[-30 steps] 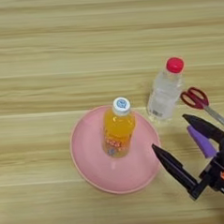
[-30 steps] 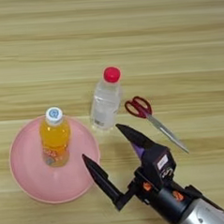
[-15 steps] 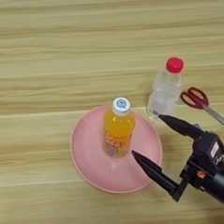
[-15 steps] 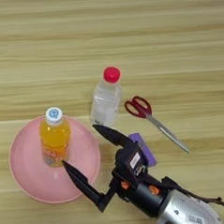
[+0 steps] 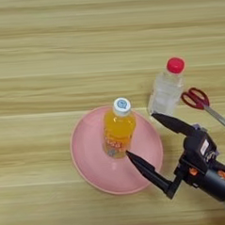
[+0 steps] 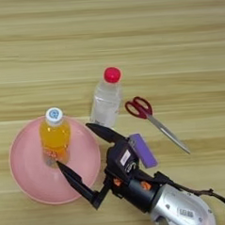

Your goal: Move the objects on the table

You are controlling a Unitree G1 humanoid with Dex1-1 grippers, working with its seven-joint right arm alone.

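The table carried a pink plate, the orange bottle standing upright on it. The clear red-capped bottle stood just beside the plate's right rim, red-handled scissors near it. The right gripper hung spread wide at the plate's right side, one fingertip close to the orange bottle's base.

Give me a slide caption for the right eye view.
Open tool reaches toward the orange bottle standing on a pink plate; clear bottle and scissors sit nearby.

Bright, even light falls from above; shadows on the table are faint and short; details look slightly soft.
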